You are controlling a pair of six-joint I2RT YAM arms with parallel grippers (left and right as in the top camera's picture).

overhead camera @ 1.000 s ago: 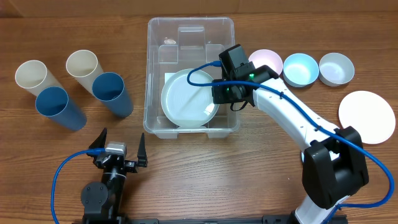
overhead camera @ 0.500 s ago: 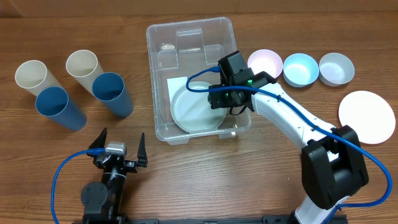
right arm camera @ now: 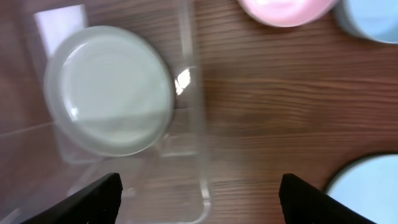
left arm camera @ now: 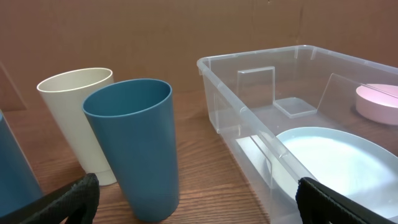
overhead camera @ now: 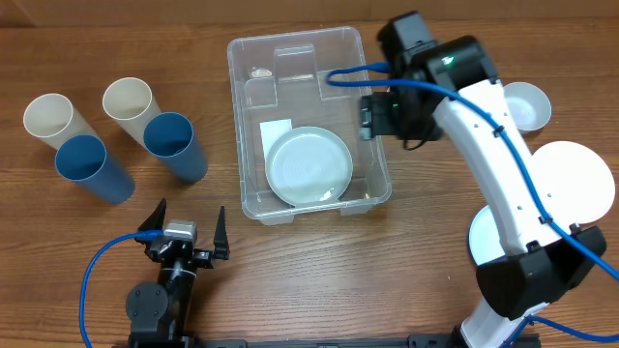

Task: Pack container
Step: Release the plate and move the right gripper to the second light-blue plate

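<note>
The clear container (overhead camera: 295, 37) stands mid-table with a pale plate (overhead camera: 308, 166) lying flat on its base beside a white label (overhead camera: 276, 129). My right gripper (overhead camera: 370, 116) hangs open and empty above the container's right wall. In the right wrist view its jaws (right arm camera: 199, 193) straddle that wall (right arm camera: 194, 118), with the plate (right arm camera: 109, 90) down to the left. My left gripper (overhead camera: 189, 215) rests open near the front edge, holding nothing. The left wrist view has the gripper (left arm camera: 196, 202) facing a blue cup (left arm camera: 134, 143) and the container (left arm camera: 249, 93).
Two cream cups (overhead camera: 48, 116) (overhead camera: 129, 97) and two blue cups (overhead camera: 92, 166) (overhead camera: 174, 145) stand at the left. At the right are a white bowl (overhead camera: 527, 104), a white plate (overhead camera: 575, 179), a pink bowl (right arm camera: 283, 9) and a blue bowl (right arm camera: 373, 18).
My right gripper opened and let go of the plate, which now lies flat in the container. The right arm then rose and drew back to the right. The left arm stayed still.
</note>
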